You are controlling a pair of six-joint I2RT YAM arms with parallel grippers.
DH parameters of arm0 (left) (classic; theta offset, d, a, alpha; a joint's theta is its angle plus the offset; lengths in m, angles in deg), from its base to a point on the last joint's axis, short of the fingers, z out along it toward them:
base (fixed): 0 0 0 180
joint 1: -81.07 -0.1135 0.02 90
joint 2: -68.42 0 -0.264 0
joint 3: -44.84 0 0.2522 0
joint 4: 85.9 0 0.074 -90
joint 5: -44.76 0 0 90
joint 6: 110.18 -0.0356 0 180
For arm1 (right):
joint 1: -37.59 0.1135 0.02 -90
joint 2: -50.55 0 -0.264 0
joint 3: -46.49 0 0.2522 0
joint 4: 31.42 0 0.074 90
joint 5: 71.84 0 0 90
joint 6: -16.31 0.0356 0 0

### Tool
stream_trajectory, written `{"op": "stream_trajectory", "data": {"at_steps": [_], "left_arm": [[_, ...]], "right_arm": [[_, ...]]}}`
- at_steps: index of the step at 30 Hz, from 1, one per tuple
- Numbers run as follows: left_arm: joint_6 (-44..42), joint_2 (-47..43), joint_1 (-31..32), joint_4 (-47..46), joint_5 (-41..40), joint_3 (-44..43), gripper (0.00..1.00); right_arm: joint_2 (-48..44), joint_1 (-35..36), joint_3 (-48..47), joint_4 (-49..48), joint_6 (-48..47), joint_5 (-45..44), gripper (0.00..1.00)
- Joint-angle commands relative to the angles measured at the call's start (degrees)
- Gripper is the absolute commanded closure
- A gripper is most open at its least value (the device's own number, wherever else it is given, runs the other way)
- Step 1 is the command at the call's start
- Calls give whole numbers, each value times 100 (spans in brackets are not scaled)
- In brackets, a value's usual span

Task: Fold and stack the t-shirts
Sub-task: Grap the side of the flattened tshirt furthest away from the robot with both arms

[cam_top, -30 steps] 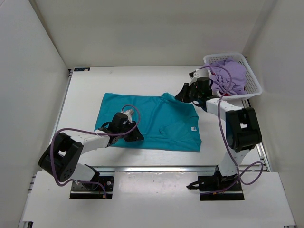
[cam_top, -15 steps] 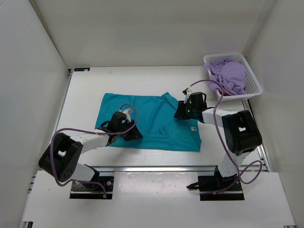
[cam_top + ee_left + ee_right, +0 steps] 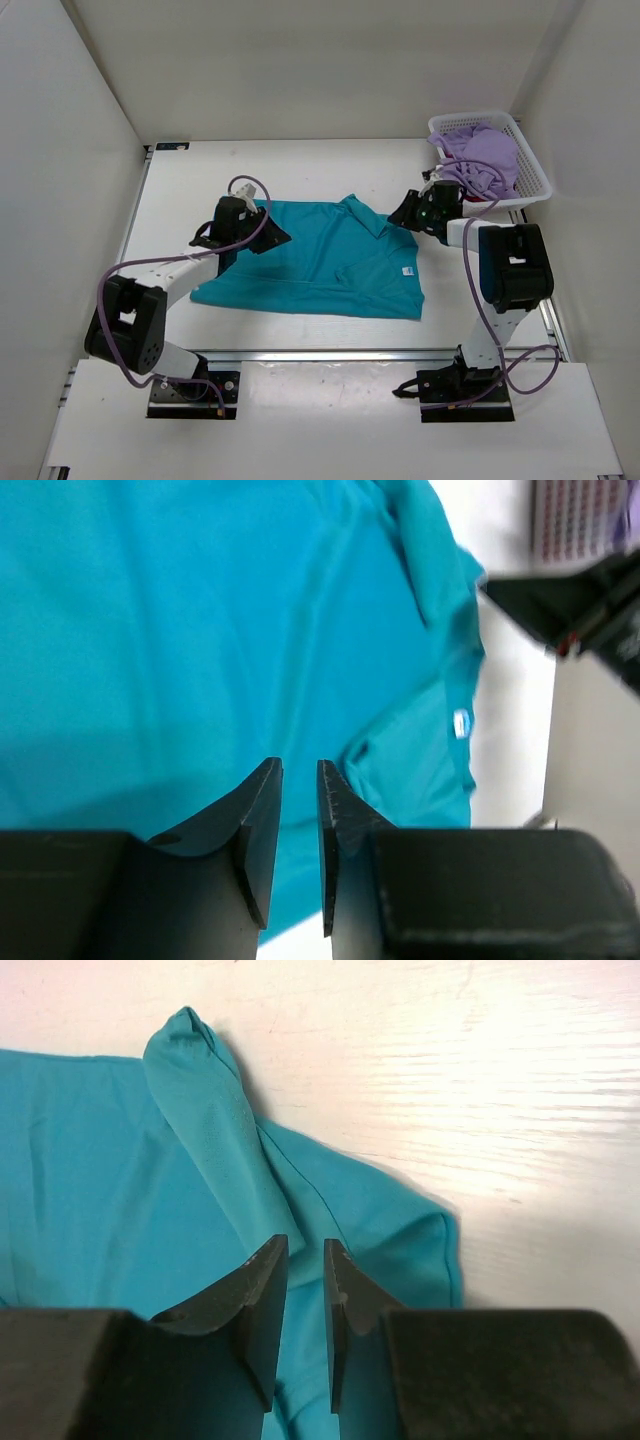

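At the centre of the bench point(image 3: 250, 170) we see the teal t-shirt point(image 3: 330, 265) spread out and mostly flat. A small white label point(image 3: 407, 271) lies near its 4 o'clock corner, and its 9 o'clock edge runs on a slant.

**Left arm.** The left gripper point(image 3: 298, 770) sits over the shirt's 10 o'clock corner. In the left wrist view its jaws stand narrow, with only a slim gap between them. Teal cloth fills the background behind that gap, and we cannot tell whether any cloth is pinched.

**Right arm.** The right gripper point(image 3: 305, 1247) sits at the shirt's 2 o'clock corner, at the cloth's edge. In the right wrist view a raised fold of teal cloth runs from 11 o'clock down into the gap between the jaws. These jaws are also narrow, and we cannot tell whether they clamp the fold. Bare bench shows from 12 to 3 o'clock in that view.

**Far corner.** At 1 o'clock on the bench, a white mesh basket point(image 3: 537, 187) holds the lavender t-shirt point(image 3: 485, 155) in a loose heap. It lies apart from the teal one.
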Motion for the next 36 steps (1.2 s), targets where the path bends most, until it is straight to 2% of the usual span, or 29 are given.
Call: {"op": "stream_trajectory", "data": {"at_steps": [1, 6, 9, 13, 17, 19, 23, 24, 27, 28, 31, 33, 36], "left_arm": [[15, 58, -286, 94, -45, -230, 68], [15, 277, -751, 68, -45, -459, 68], [68, 391, -875, 59, 86, -617, 68], [-29, 392, -796, 121, -71, -644, 69], [-29, 348, -866, 42, -10, -521, 68], [-20, 313, -858, 68, -36, -494, 69], [-12, 304, -823, 42, -19, -451, 68], [15, 286, -883, 7, -36, -442, 68], [-11, 198, -928, 15, -97, -406, 68], [6, 198, -963, 15, -106, -398, 68], [76, 137, -998, -37, -124, -424, 67], [111, 128, -1007, -11, -168, -546, 67], [112, 137, -1138, -46, -317, -695, 67]], "right_arm": [[134, 108, -151, -444, 292, 449, 78], [196, 171, 51, -620, 432, 466, 67], [275, 153, 43, -683, 608, 633, 65], [564, 328, -317, -332, 442, 537, 72], [715, 592, -827, 221, 47, 301, 89], [662, 977, -1002, 519, -399, -268, 96], [513, 1978, -1240, 1320, -1550, -1629, 97], [478, 2294, -1214, 1617, -1849, -2060, 97], [521, 2754, -1144, 1866, -2107, -2757, 85], [495, 2867, -1092, 1901, -2116, -2889, 78], [127, 2860, -654, 1613, -1897, -2742, 66], [-390, 2720, -460, 1436, -1721, -2548, 63], [-918, 2238, 23, 718, -1160, -1732, 70]]}}
